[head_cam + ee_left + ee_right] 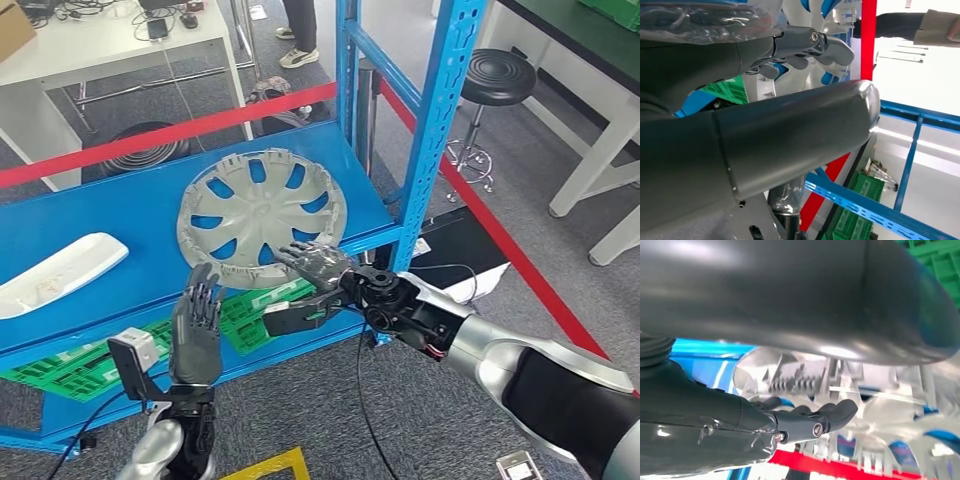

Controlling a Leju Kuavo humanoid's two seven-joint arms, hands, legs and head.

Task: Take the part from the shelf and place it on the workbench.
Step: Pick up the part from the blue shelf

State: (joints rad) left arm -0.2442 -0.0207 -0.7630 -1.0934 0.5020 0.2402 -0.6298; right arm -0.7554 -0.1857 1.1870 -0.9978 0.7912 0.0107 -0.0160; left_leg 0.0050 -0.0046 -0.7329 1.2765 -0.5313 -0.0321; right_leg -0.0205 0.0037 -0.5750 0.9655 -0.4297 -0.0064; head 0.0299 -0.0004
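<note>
Hubcap lies flat on the shelf, frame centre. My right robot hand hovers over its near rim, left robot hand released, fingers spread. Risk: one-sided lift tips it off the edge.

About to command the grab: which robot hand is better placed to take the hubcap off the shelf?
Right, probably. The right robot hand already reaches over the near rim of the hubcap, fingers spread. The left robot hand hangs open, short of the shelf edge.
</note>
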